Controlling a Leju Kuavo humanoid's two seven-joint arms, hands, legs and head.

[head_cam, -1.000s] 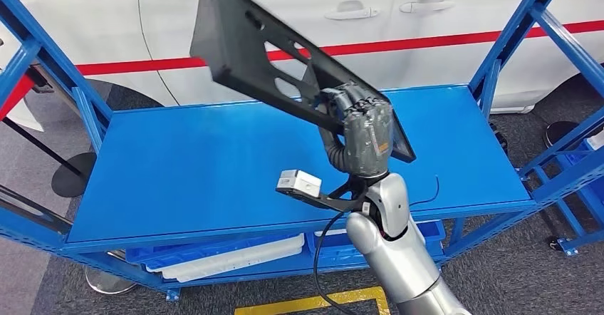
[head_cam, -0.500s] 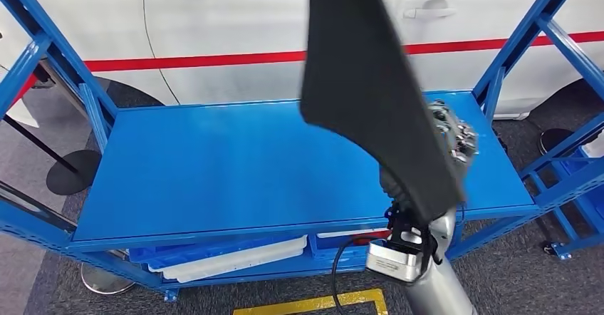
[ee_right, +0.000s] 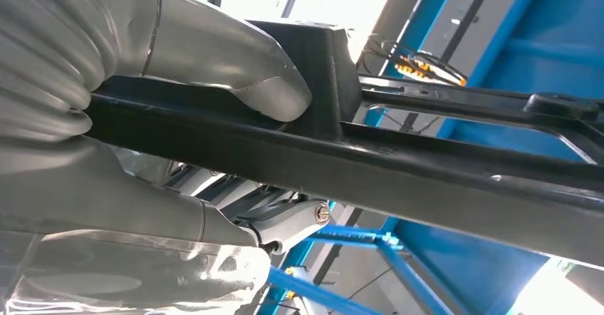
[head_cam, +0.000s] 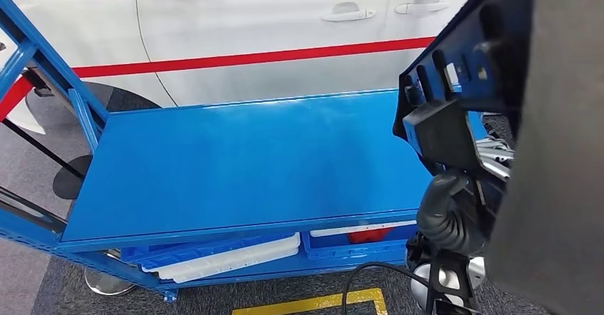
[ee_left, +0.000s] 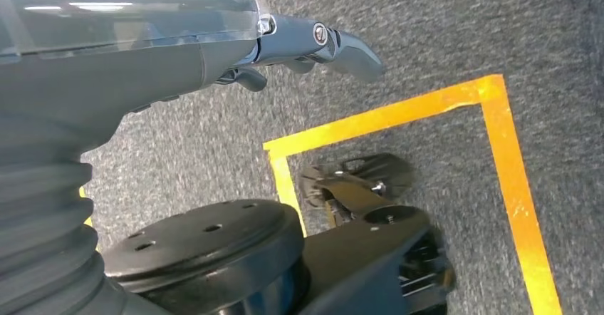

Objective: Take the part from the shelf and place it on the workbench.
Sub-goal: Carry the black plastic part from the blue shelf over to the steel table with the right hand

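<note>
The part [head_cam: 555, 151] is a large black moulded panel with ribs and slots on its inner side. It is lifted off the blue shelf [head_cam: 235, 165] and stands close to the camera at the right edge of the head view. My right hand [head_cam: 456, 201] grips it from below, largely hidden behind it. In the right wrist view my right hand [ee_right: 142, 115] clamps a black bar of the part [ee_right: 427, 165], thumb on one side and fingers on the other. My left hand [ee_left: 142, 51] hangs over the grey carpet with its fingers [ee_left: 342, 44] stretched out and nothing in it.
A white car [head_cam: 271, 23] with a red stripe stands right behind the shelf. Blue uprights frame the shelf's left end [head_cam: 43, 65]. The lower level holds blue bins and a white tray [head_cam: 228, 258]. Yellow tape [head_cam: 313, 302] marks the floor in front.
My right arm has swung the part from above the shelf's middle to the right and up towards the camera. The part turned as it went, and it now hides the shelf's right end.
</note>
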